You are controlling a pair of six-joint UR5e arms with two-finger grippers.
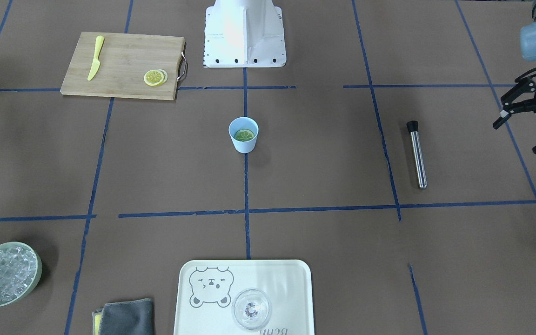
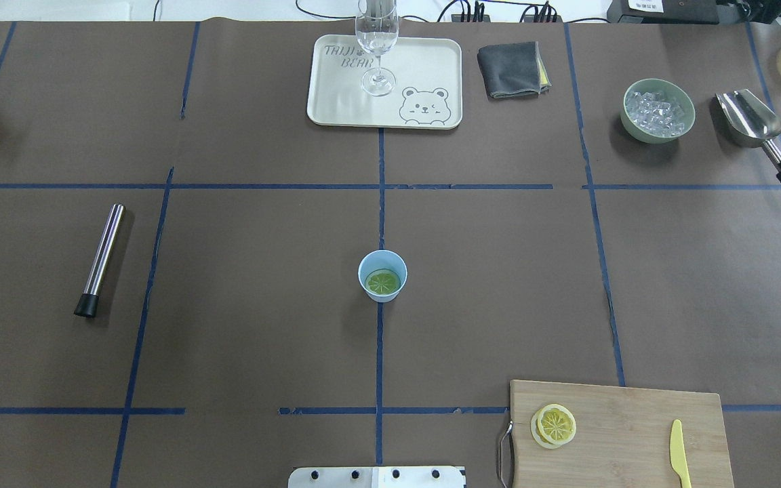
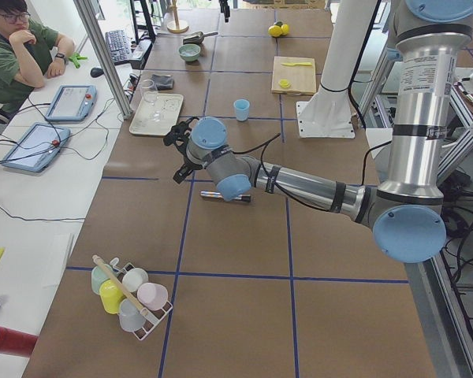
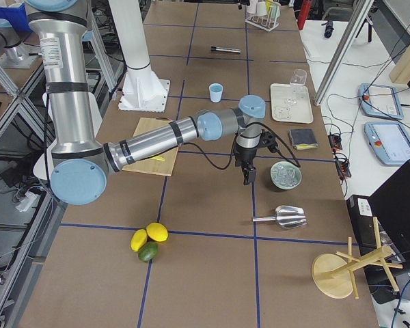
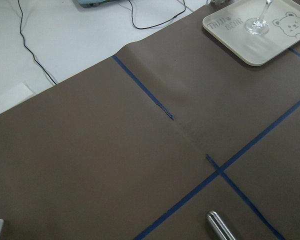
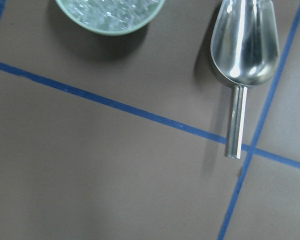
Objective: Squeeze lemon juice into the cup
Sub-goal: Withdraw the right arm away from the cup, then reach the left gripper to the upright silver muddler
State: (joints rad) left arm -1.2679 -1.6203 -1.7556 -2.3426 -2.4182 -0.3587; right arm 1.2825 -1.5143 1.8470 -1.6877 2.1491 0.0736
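Seems barely begun; calls for grasping lemon (image 2: 554, 425) at 5 o'clock from cup (image 2: 382, 274); left claw (image 1: 519, 137) spread, empty; right claw (image 4: 247, 176): spread, empty

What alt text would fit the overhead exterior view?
A light-blue cup, centre frame, holds a lemon slice. Two more slices and a yellow knife lie on a cutting board at lower right.
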